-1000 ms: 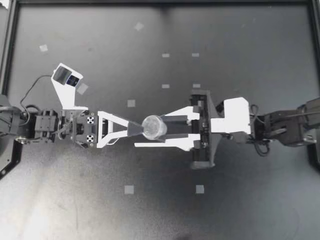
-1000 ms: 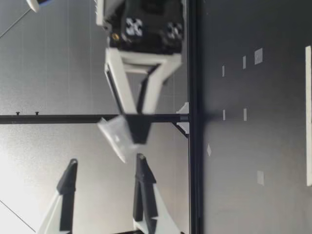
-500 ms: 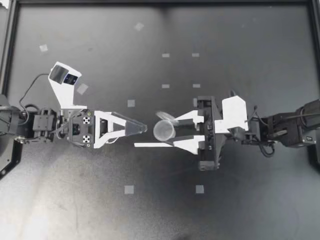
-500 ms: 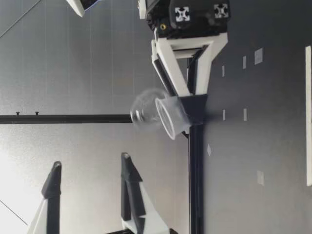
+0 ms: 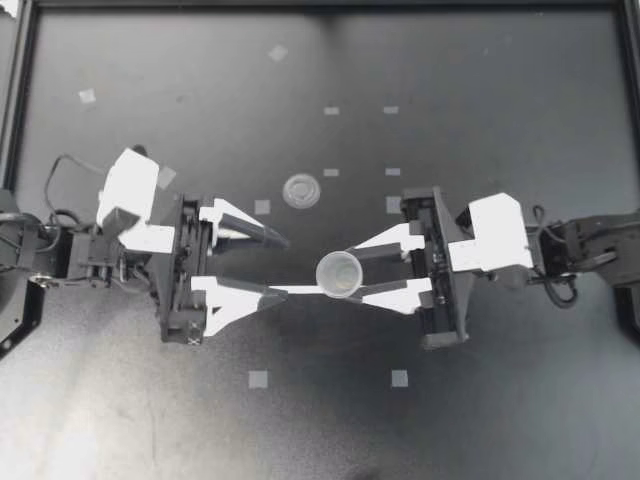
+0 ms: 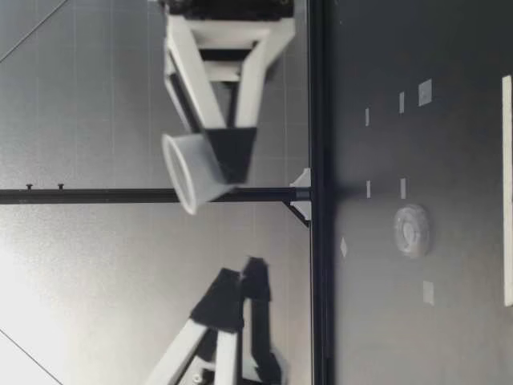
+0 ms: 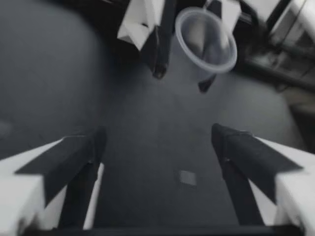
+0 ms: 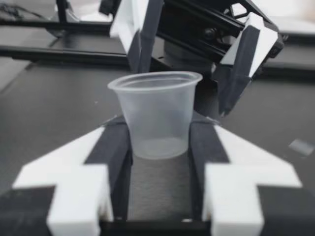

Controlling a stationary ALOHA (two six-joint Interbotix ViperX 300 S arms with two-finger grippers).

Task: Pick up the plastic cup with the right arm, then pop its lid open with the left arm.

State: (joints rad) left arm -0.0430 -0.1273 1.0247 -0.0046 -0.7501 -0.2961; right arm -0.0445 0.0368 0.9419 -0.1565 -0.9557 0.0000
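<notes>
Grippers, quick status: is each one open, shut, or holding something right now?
Left gripper: open, holding nothing.
Right gripper: shut on the small clear plastic cup, lifted off the table.

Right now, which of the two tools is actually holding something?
My right tool, shut on the clear cup from two sides. My left tool stands open and empty.

I can read no text, number, label or sign in any view. The small pale squares (image 5: 259, 379) stuck on the counter (image 5: 500, 100) are blank, and the clear cup (image 5: 339, 273) carries no print that I can make out.
</notes>
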